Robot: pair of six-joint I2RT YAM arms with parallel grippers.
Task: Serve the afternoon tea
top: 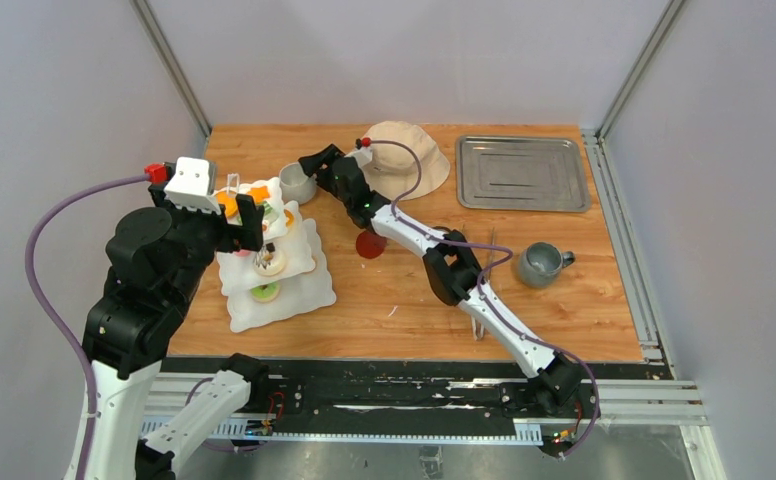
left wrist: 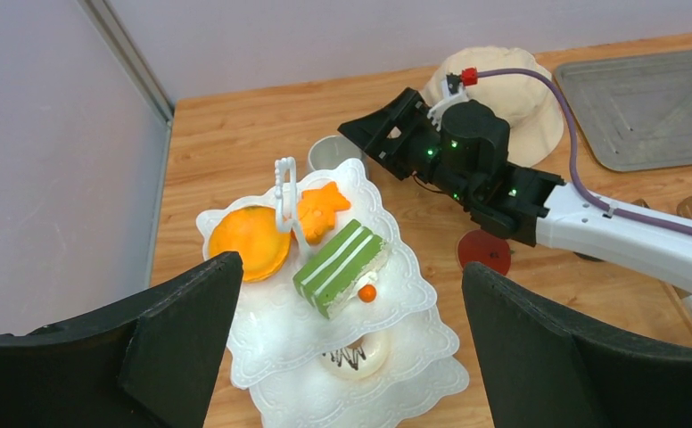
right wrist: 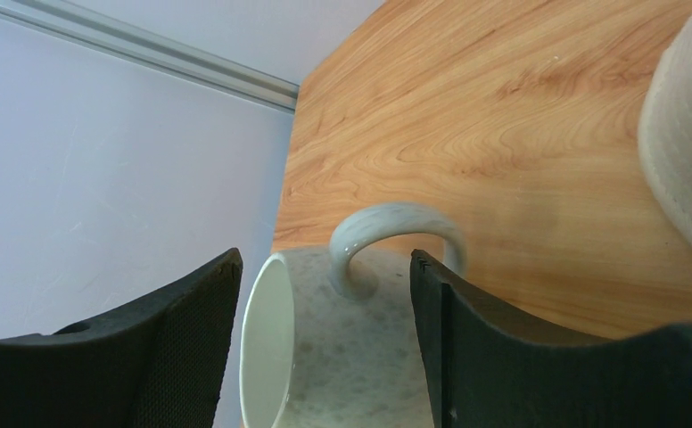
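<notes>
- straddling the handle (right wrist: 396, 234) of the white mug (top: 296, 183) with the right jaws apart, nothing clamped yet.
- standing near the far edge of the counter (top: 414, 300), left of centre, just beside the three-tier stand (top: 309, 288): that same mug.
- hovering over the stand's top tier with the left jaws wide apart and empty.
- could twist or tip the mug if closed off-centre on that thin loop; likely to swing once lifted, with all the weight hanging to one side of the grip.
- could knock the stand if dragged toward the left edge instead of lifted clear, shaking the green cake (left wrist: 338, 265) and the orange pastries (left wrist: 249, 241) off the top tier.
- could bring the two arms together, with both crowding the far left part of the counter.
- around it: beige hat (top: 409, 150) at the far edge, just beside the right wrist and easy to brush on the way out.
- red disc (top: 370, 244) mid-counter, beside the right arm (top: 404, 225).
- metal tray (top: 519, 172) in the far right corner, apparently the open place to set things.
- grey mug (top: 542, 263) toward the right edge, well apart from the rest.
- tongs (top: 478, 326) by the near edge, partly hidden under the right arm.
</notes>
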